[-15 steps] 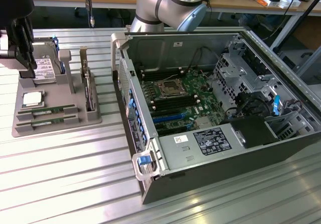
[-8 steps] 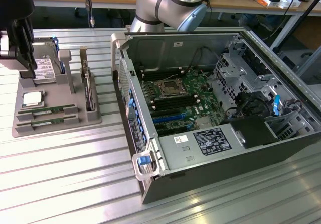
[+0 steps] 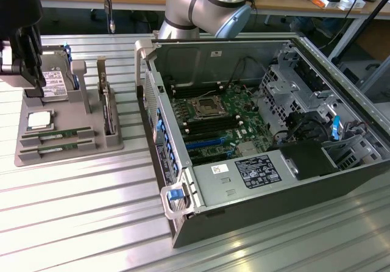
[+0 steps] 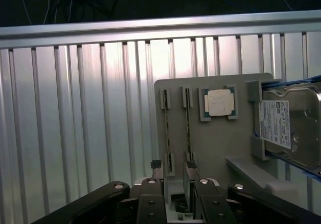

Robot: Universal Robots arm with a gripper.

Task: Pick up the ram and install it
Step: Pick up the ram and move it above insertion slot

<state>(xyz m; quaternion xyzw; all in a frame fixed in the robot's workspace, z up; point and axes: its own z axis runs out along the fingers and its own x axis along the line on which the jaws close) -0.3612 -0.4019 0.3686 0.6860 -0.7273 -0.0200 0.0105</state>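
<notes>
You had the claw hanging over the far end of the gray tray, at the exterior view's left. Its fingers stood partly apart, with nothing held between them.

The ram lay in the tray's near part as two sticks on edge in parallel slots. The farther ram stick and the nearer ram stick were close side by side with a narrow gap between them. In the wrist view the fingertips were near one end of both sticks.

Just beyond the farther stick sat the processor. The hard drive stood at the tray's far end beside the claw. A card stood upright along the tray's right edge.

A strip of bare ribbed table ran between that edge and the raised left wall of the open computer case, and more open table lay on the tray's near side.
</notes>
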